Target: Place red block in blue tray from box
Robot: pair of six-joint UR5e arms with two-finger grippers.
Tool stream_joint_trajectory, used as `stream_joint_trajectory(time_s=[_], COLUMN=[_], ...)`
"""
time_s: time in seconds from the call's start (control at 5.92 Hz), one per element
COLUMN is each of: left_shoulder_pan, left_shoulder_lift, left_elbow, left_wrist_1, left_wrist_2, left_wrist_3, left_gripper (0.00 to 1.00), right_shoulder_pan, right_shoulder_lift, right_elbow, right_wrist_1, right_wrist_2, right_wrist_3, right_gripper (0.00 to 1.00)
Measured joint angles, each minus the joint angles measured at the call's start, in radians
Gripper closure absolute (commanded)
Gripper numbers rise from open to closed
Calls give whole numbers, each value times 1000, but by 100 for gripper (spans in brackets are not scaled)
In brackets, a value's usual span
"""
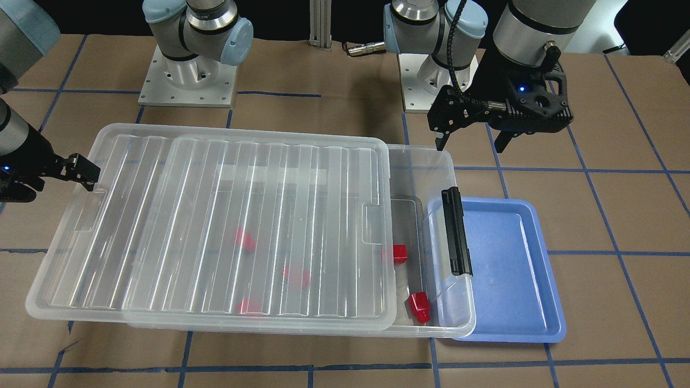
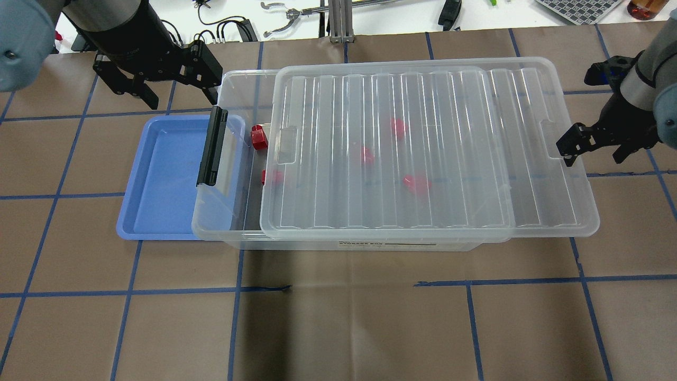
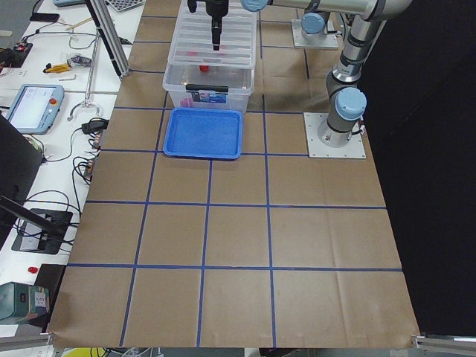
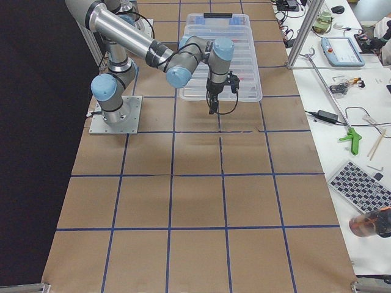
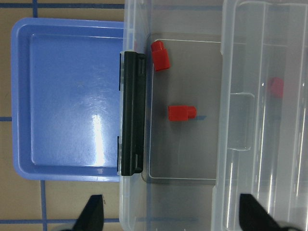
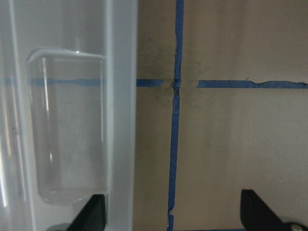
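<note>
Likely light, stiff and slick, judging by the red block; best pinched across its cube body, not the stub. Spread and empty at left claw and right claw

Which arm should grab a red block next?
Probably left. The open left gripper hovers by the box's uncovered end, where a red block lies bare, near the blue tray. The right gripper is at the lid's far end.
</note>
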Motion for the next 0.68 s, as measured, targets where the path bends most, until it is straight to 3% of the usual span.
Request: stream_joint_trajectory(time_s=[0.68], left_shoulder_pan=[0], left_shoulder_lift=[0], left_elbow=[0], left_wrist_1=[0], left_wrist_2=[0], left_wrist_3=[0], left_gripper=[2], right_shoulder_pan=[-30], right_shoulder_lift=[0], right_elbow=[-3], right_wrist_1=[-7], right_wrist_2=[-1], right_wrist_3=[-27], right_gripper=[0])
